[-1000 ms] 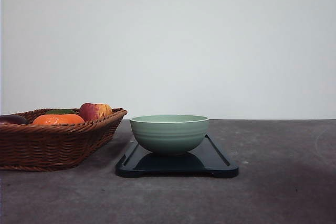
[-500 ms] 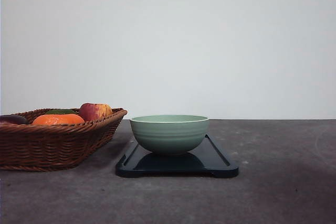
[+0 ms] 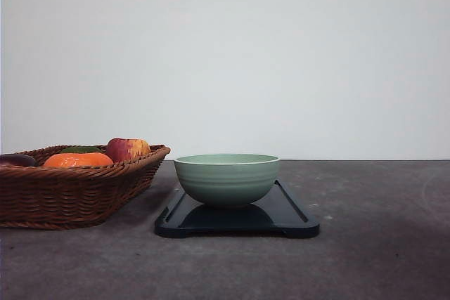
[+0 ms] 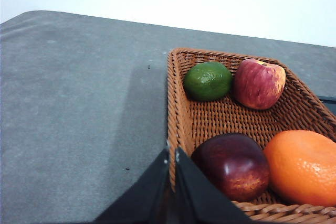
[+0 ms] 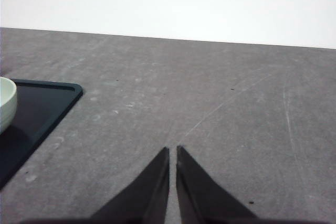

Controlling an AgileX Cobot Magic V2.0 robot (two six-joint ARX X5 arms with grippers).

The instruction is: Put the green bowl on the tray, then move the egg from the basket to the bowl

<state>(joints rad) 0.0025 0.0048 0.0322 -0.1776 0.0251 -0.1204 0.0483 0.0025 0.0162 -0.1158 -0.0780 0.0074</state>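
In the front view the green bowl (image 3: 226,178) sits on the tray (image 3: 288,214) at centre, basket (image 3: 70,194) at lower left, while both clenched grippers, left gripper (image 4: 171,157) and right gripper (image 5: 172,151), hang over open table (image 5: 210,103).

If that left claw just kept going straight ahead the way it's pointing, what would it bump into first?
Probably the basket: the shut left claw points along its near side rim. Just beside that line lies the dark red fruit. Depth is hard to judge from the wrist view.
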